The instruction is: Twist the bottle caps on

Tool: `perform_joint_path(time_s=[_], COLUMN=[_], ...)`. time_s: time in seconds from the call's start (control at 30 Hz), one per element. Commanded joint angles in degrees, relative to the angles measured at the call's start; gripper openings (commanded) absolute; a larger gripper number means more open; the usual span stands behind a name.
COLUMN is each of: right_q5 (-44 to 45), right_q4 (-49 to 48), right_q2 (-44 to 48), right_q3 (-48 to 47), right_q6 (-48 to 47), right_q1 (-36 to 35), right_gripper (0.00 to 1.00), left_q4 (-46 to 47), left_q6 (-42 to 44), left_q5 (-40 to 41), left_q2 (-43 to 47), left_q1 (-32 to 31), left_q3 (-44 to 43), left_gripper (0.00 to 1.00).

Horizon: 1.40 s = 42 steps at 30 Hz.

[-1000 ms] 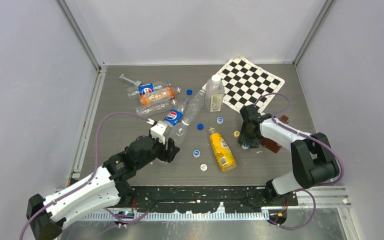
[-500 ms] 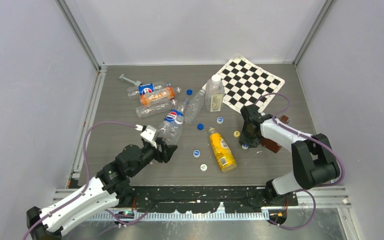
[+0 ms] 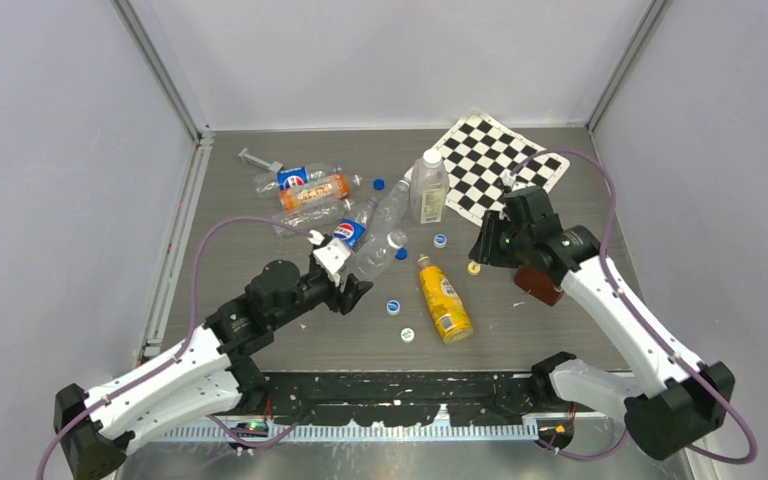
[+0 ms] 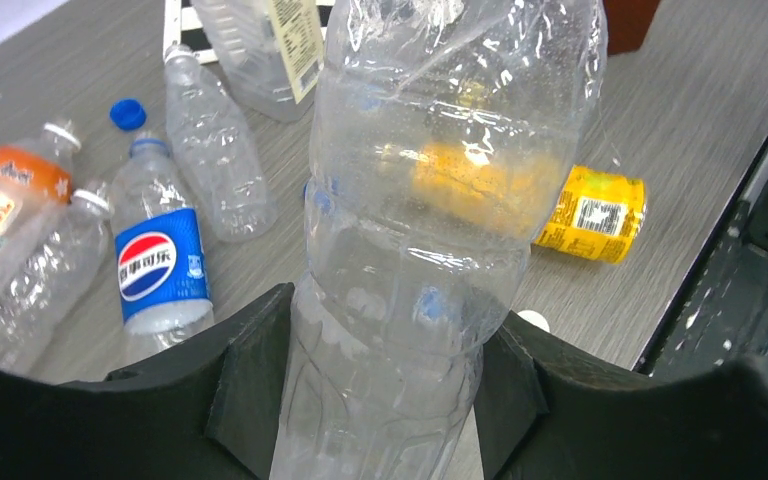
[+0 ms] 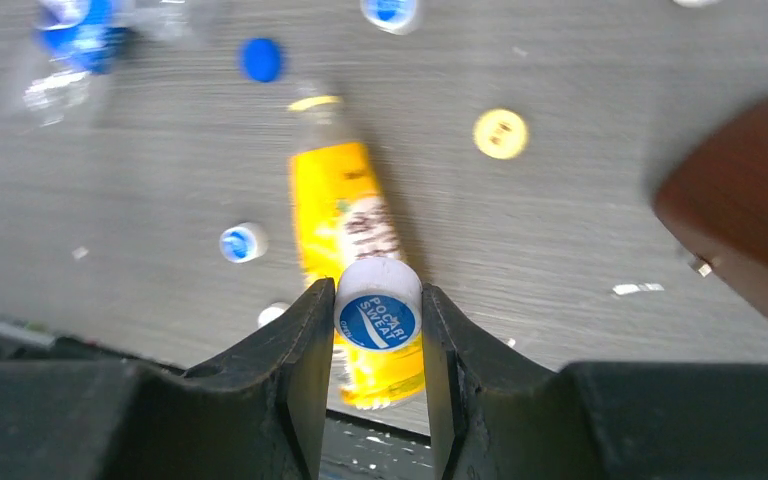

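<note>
My left gripper (image 3: 348, 283) is shut on the lower body of a slim clear bottle (image 3: 378, 252) and holds it tilted above the table. In the left wrist view the bottle (image 4: 440, 200) fills the middle, between the jaws of the gripper (image 4: 385, 390). My right gripper (image 3: 482, 250) is raised over the table and shut on a white cap with a blue top (image 5: 378, 318). Another slim clear bottle (image 3: 392, 210) lies beside a squarish labelled bottle (image 3: 428, 187). Blue caps (image 3: 393, 307) (image 3: 440, 240) and a yellow cap (image 3: 473, 268) lie loose.
A yellow bottle (image 3: 443, 298) lies at centre front. Pepsi bottles (image 3: 348, 232) (image 3: 295, 177) and an orange bottle (image 3: 312, 191) lie at the back left. A checkered mat (image 3: 505, 165) is at the back right. A brown object (image 3: 537, 283) sits under my right arm.
My right gripper has risen off the table with the cap in it. My left gripper has carried the clear bottle up and to the right.
</note>
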State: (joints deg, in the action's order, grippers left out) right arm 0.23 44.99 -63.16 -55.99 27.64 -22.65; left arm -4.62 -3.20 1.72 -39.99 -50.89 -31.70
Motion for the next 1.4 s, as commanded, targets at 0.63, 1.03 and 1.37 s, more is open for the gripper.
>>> perform_joint_path(time_s=[0.63, 1.03, 1.37], right_q5=[-36.3, -38.5, -43.0], right_q4=[-10.7, -11.4, -10.4], right_q2=[1.8, -0.1, -0.2], right_q3=[-15.2, -14.4, -14.6], right_q6=[-22.9, -25.1, -25.5], right_q1=[-8.7, -11.3, -11.5], right_gripper=[0.01, 0.01, 0.01], left_q4=[4.3, 4.8, 4.8], left_q6=[17.5, 15.5, 14.7], left_q5=[-28.2, -28.5, -28.3], left_q2=[-9.1, -9.6, -10.1], left_q1=[9.8, 9.8, 9.9], left_q3=[-4.4, -4.6, -4.8], left_gripper=[0.02, 0.0, 0.0])
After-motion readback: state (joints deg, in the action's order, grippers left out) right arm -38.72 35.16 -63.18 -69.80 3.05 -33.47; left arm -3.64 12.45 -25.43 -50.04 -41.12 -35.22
